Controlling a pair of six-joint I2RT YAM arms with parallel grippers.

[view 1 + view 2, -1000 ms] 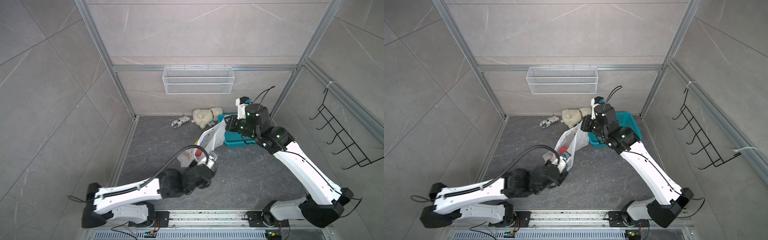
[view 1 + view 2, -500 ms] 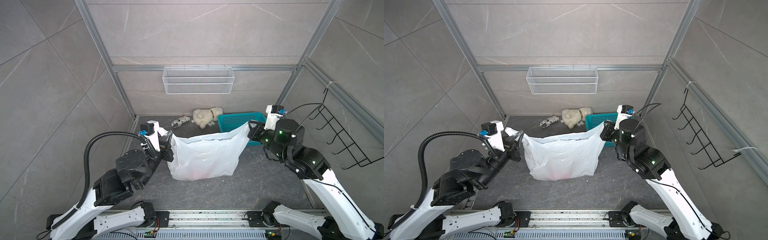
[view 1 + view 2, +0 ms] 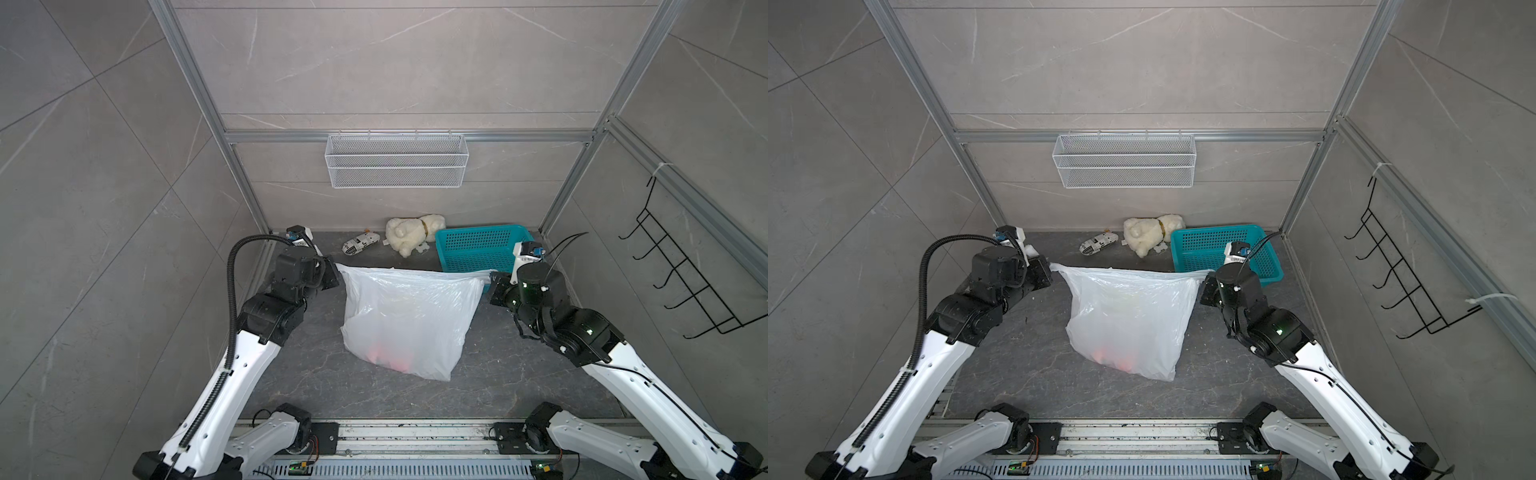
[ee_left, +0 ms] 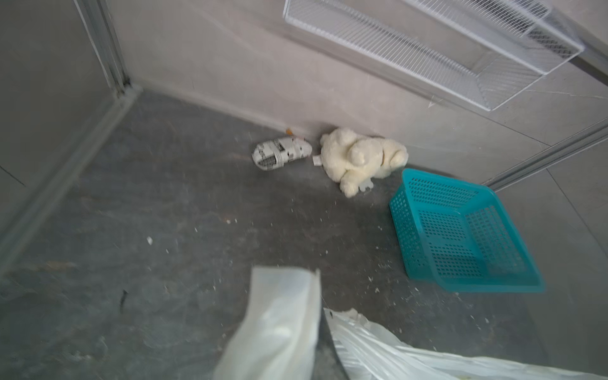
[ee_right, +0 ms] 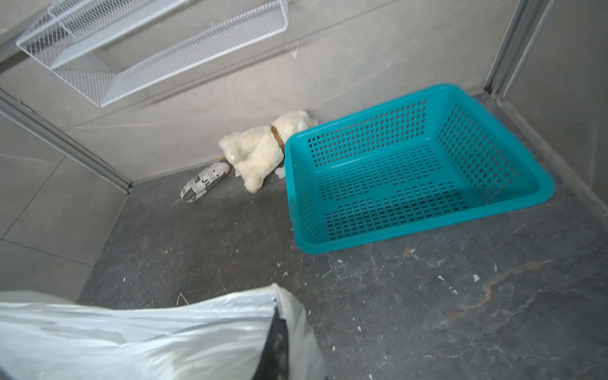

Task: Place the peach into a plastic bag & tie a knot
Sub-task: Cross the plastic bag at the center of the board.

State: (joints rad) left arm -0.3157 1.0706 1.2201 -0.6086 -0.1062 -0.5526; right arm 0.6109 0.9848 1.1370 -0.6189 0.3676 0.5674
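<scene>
- The left gripper [image 3: 335, 275] was seen clamped tight on the left upper corner of the plastic bag [image 3: 409, 320]. A second before, it had been held a little lower, some way in front of its partner.
- The bag, then hanging slack and partly open, was now spread wide between both arms. Its top edge was pulled taut and its body hung down over the dark floor [image 3: 316, 374].
- The peach [image 3: 388, 358] was made out as a pink blur through the film at the bag's bottom.
- The right gripper [image 3: 491, 282] was closed firmly on the right upper corner and had been drawn forward off the teal basket [image 3: 478, 245], now just behind it.
</scene>
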